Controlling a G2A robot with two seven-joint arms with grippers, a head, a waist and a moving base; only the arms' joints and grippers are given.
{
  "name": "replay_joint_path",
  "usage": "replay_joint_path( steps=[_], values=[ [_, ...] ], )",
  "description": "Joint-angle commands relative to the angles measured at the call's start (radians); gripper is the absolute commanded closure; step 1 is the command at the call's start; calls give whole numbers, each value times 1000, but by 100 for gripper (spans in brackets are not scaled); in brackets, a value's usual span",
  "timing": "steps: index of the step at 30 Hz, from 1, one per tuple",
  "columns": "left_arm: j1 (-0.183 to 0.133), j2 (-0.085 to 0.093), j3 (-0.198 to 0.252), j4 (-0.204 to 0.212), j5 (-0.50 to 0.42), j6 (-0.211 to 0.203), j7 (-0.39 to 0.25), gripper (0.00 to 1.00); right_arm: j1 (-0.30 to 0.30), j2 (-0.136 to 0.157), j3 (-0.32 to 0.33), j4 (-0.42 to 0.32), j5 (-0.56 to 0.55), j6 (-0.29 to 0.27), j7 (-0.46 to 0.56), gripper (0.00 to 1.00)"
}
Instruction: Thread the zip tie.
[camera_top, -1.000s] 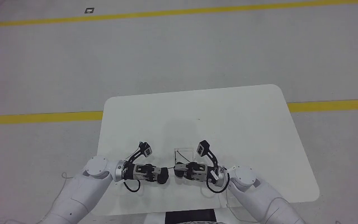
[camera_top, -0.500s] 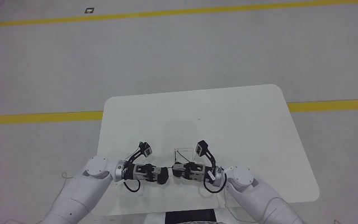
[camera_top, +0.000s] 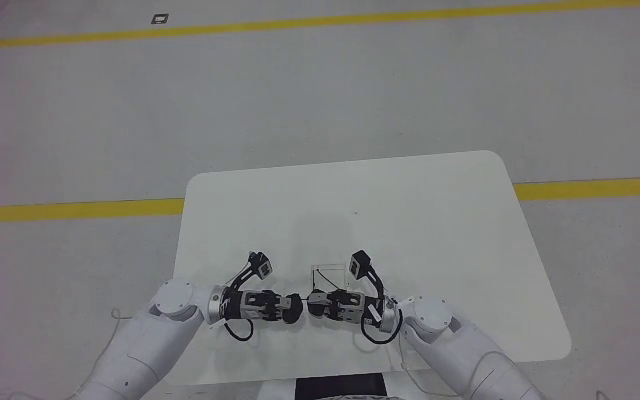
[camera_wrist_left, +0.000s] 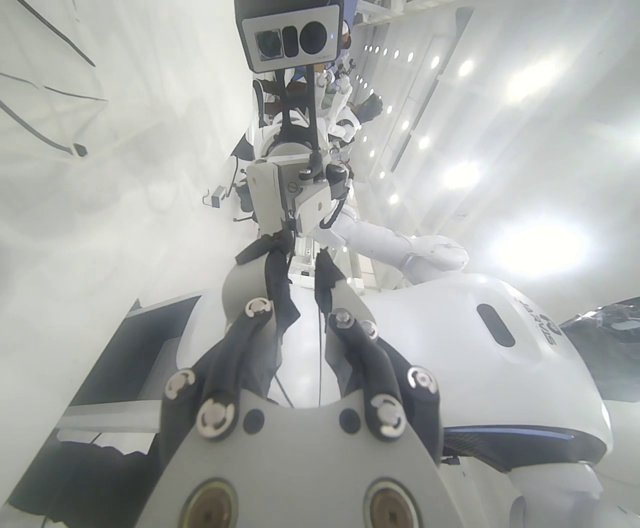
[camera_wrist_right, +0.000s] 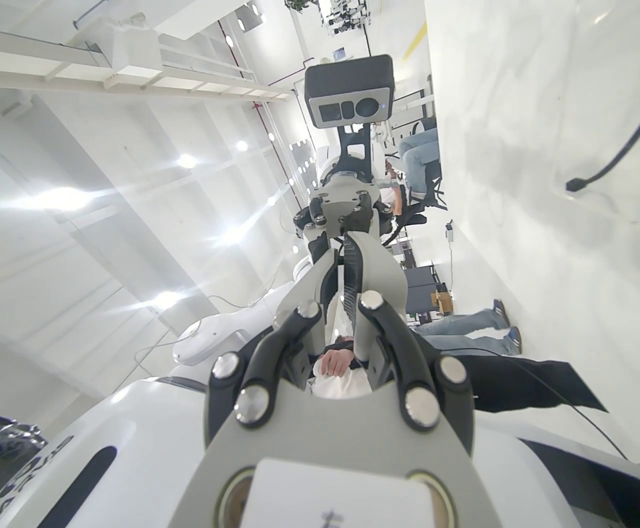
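The thin black zip tie (camera_top: 301, 300) spans the short gap between my two grippers, low over the table's front. My left gripper (camera_top: 293, 307) faces my right gripper (camera_top: 311, 302), tip to tip. In the left wrist view the strap (camera_wrist_left: 318, 340) runs back between the black-taped fingers of the left gripper (camera_wrist_left: 300, 257), which is closing on it. In the right wrist view the right gripper (camera_wrist_right: 342, 250) has its fingers pressed together on the tie's other end, which is hidden between the pads.
The white table (camera_top: 420, 200) has a spare black zip tie (camera_top: 325, 268) lying just beyond the grippers; its head (camera_wrist_right: 575, 185) shows in the right wrist view. Wide free surface lies toward the far edge and both sides.
The left gripper has slid toward the right one, and the right has edged closer too. The stretch of tie showing between them has shortened until the fingertips nearly meet.
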Motion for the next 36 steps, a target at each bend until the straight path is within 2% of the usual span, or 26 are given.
replay_joint_path(
  steps=[1,6,22,36],
  values=[
    [-1,1,1,1,-1,0,2,96,-1,0,1,-1,-3,1,-3,100],
    [-4,1,5,3,-2,2,9,100,-2,2,3,-8,-22,8,-9,100],
    [-9,4,15,5,-11,1,21,88,-4,6,3,-24,-41,20,3,100],
    [-12,8,22,7,-13,2,30,89,-4,7,-1,-29,-45,7,23,100]
  ],
)
